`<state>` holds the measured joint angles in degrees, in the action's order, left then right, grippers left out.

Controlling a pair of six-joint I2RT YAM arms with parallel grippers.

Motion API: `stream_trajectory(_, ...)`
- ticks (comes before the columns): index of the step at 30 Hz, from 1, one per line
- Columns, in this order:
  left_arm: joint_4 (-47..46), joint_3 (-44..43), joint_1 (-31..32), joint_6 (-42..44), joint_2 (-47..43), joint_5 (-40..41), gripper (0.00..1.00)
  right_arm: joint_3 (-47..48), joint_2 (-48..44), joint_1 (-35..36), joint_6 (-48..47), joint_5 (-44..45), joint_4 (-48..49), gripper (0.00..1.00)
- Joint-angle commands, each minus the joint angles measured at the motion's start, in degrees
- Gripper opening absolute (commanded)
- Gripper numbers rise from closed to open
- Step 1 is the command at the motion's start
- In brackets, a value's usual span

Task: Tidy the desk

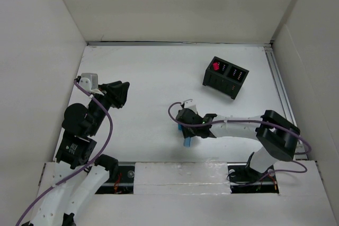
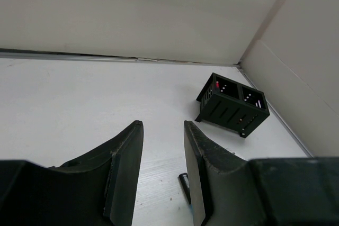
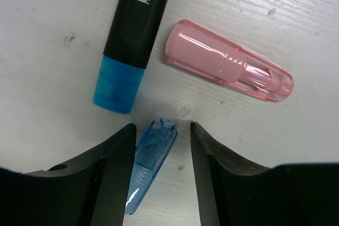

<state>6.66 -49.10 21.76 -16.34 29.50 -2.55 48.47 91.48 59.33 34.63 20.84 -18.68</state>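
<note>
Right gripper (image 3: pixel 161 126): stretched left, pointed down, fingers apart around blue cap (image 3: pixel 152 154) | Left gripper (image 2: pixel 163 125): folded at left, raised over desk (image 1: pixel 153 78), fingers narrow, empty.

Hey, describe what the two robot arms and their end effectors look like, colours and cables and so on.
The left arm and right arm have white links with chunky black joints. A thin purple cable loops along each. The left end effector and right end effector have matte black, wedge-shaped fingers. No markings visible.
</note>
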Motion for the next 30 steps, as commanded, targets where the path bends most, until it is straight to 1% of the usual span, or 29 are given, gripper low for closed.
stream_trajectory(1, -2.52, -0.03, 0.13, 0.25, -0.05, -0.27, 0.32, -2.24, -0.51, 0.52, 1.67, -0.45, -6.2, 0.51)
stream_trajectory(2, -2.52, 0.06, 0.13, 0.25, 0.03, -0.27, 0.32, -2.76, -0.78, 0.52, 1.67, -0.71, -5.76, 0.44)
stream_trajectory(4, -2.61, 0.06, 0.13, 0.25, 0.12, -0.27, 0.32, -2.85, -0.69, 0.52, 1.75, -2.03, -4.44, 0.36)
stream_trajectory(5, -2.53, 0.06, 0.13, 0.25, 0.04, -0.27, 0.32, -2.77, -0.69, 0.52, 1.67, -2.38, -4.0, 0.22)
stream_trajectory(6, -2.52, 0.06, 0.13, 0.25, 0.12, -0.27, 0.32, -2.59, -0.6, 0.52, 1.67, -3.08, -3.22, 0.17)
stream_trajectory(8, -2.52, -0.03, 0.13, 0.25, 0.21, -0.27, 0.33, -1.98, -0.69, 0.52, 1.67, -3.35, -3.29, 0.11)
stream_trajectory(11, -2.52, -0.03, 0.13, 0.25, 0.21, -0.27, 0.32, -1.36, -2.44, 0.52, 1.84, -3.35, -3.38, 0.11)
stream_trajectory(14, -2.52, 0.06, 0.13, 0.25, -0.05, -0.18, 0.32, -2.32, -5.69, 0.52, 1.84, -2.82, -2.77, 0.07)
stream_trajectory(18, -2.52, 0.06, 0.13, 0.25, -0.05, -0.27, 0.32, -1.98, -10.35, 0.52, 1.76, 1.39, -3.82, 0.05)
stream_trajectory(21, -2.52, 0.06, 0.13, 0.25, -0.05, -0.27, 0.32, 0.39, -13.87, 0.52, 0.62, 5.24, -5.22, 0.05)
stream_trajectory(22, -2.61, -0.03, 0.13, 0.25, 0.03, -0.27, 0.32, 1.1, -14.66, -0.78, 0.18, 5.87, -5.14, 0.05)
stream_trajectory(23, -2.7, 0.06, 0.13, 0.25, 0.21, -0.35, 0.32, 2.93, -16.58, -2.71, -2.18, 6.92, -2.79, 0.06)
stream_trajectory(25, -2.7, 0.15, 0.13, 0.17, 0.47, -0.44, 0.32, 4.6, -17.03, -5.44, -3.16, 6.93, -1.81, 0.06)
stream_trajectory(27, -2.88, 0.23, 0.13, 0.17, 1.18, -0.79, 0.32, 6.89, -16.95, -9.04, -6.67, 6.85, 1.17, 0.06)
stream_trajectory(28, -2.79, 0.15, 0.13, -0.01, 1.35, -0.97, 0.32, 9.6, -16.78, -12.97, -7.99, 6.06, 3.27, 0.06)
stream_trajectory(30, -2.88, 0.23, 0.13, 0.08, 1.71, -1.32, 0.32, 12.6, -15.12, -16.95, -10.89, 5.79, 5.48, 0.07)
